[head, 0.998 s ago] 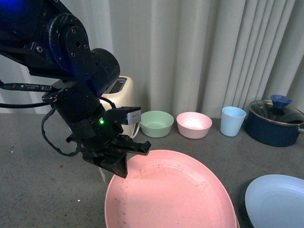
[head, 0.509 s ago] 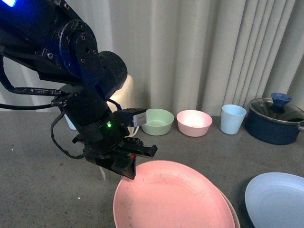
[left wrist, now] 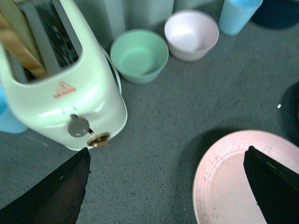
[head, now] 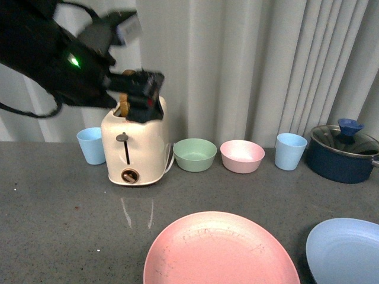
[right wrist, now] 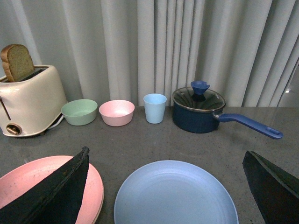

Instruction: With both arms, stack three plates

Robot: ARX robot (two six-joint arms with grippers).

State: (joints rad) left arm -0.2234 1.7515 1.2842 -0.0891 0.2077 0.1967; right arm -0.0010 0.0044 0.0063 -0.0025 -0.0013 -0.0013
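Note:
The pink plate (head: 222, 251) lies flat on the cream-beige plate at the front centre. It also shows in the left wrist view (left wrist: 233, 177) and the right wrist view (right wrist: 42, 184). The light blue plate (head: 346, 251) lies to its right, apart from it, and fills the middle of the right wrist view (right wrist: 175, 193). The cream-beige plate does not show. My left gripper (head: 142, 97) is open and empty, raised high in front of the toaster; in its wrist view (left wrist: 166, 186) it looks down on the counter. My right gripper (right wrist: 163, 186) is open and empty above the blue plate.
A cream toaster (head: 135, 142) with bread stands at the back left, a blue cup (head: 90, 145) beside it. A green bowl (head: 195, 154), a pink bowl (head: 241, 155), another blue cup (head: 290, 150) and a navy lidded pot (head: 343, 151) line the back by the curtain.
My left gripper has let go of the pink plate's left rim and risen up and back to the toaster's top. The pink plate has settled flat.

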